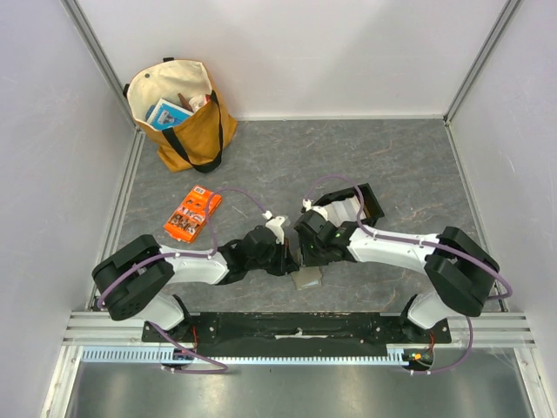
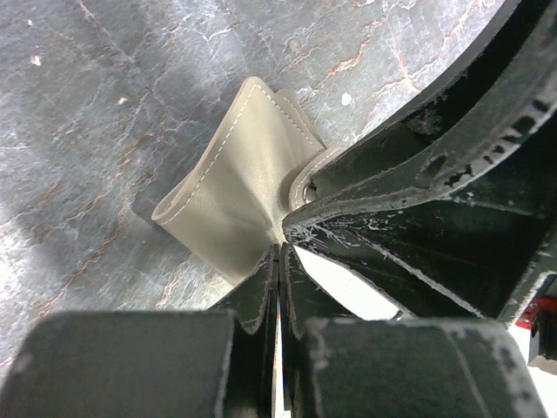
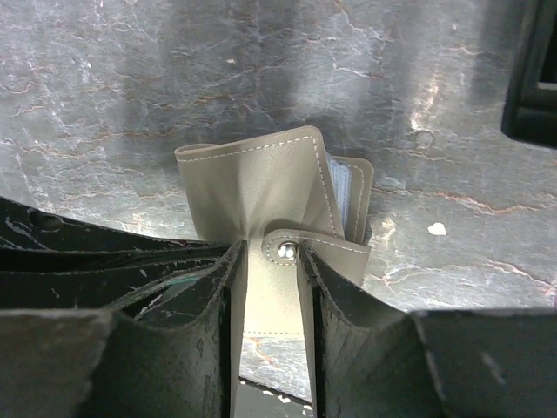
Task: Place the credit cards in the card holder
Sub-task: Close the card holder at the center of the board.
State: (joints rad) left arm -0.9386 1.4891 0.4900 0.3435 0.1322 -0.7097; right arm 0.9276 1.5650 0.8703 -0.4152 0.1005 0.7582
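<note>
The olive-grey card holder (image 3: pixel 252 187) stands half folded on the table, between both grippers in the top view (image 1: pixel 306 279). Pale blue and white edges of credit cards (image 3: pixel 345 193) show in its right pocket. My left gripper (image 2: pixel 280 252) is shut, its tips pinched on the holder's (image 2: pixel 235 187) lower edge, with a thin pale sliver between them. My right gripper (image 3: pixel 268 254) has its jaws apart. A pale panel of the holder runs down the gap between them, and the snap strap (image 3: pixel 283 251) lies against its right fingertip.
A black open tray (image 1: pixel 359 207) sits just behind the right arm. An orange printed packet (image 1: pixel 192 215) lies to the left, and a tan tote bag (image 1: pixel 178 113) stands at the back left. White walls close in the table on three sides.
</note>
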